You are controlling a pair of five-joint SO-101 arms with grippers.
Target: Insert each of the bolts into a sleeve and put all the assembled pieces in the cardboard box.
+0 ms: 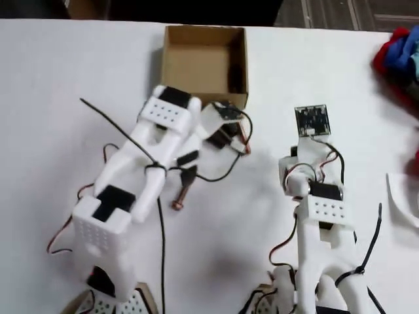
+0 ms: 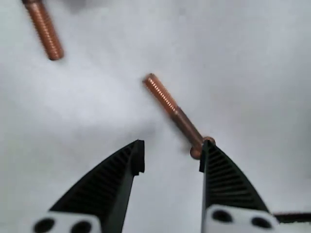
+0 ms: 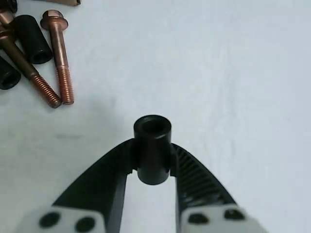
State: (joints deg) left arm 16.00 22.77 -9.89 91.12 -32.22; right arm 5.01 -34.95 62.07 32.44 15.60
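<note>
my right jaws clamp a sleeve [image 3: 153, 145], my left jaws gape wide by a bolt [image 2: 172, 111] on the counter [image 2: 243, 58]; one pair joined already, i reckon, and the cardboard box [image 1: 171, 59] waits.

High view: fixed overhead, looking down on the desk [image 1: 52, 78] from the robot's own side, far enough back to take in much of the surface.
Left wrist view: just behind the left gripper [image 2: 172, 148], facing down, very near the desk.
Right wrist view: just behind the right gripper [image 3: 153, 158], looking past its held sleeve [image 3: 153, 141], close to the desk.
Shared: the bolt [image 2: 172, 109] by the left gripper also lies in the high view.
</note>
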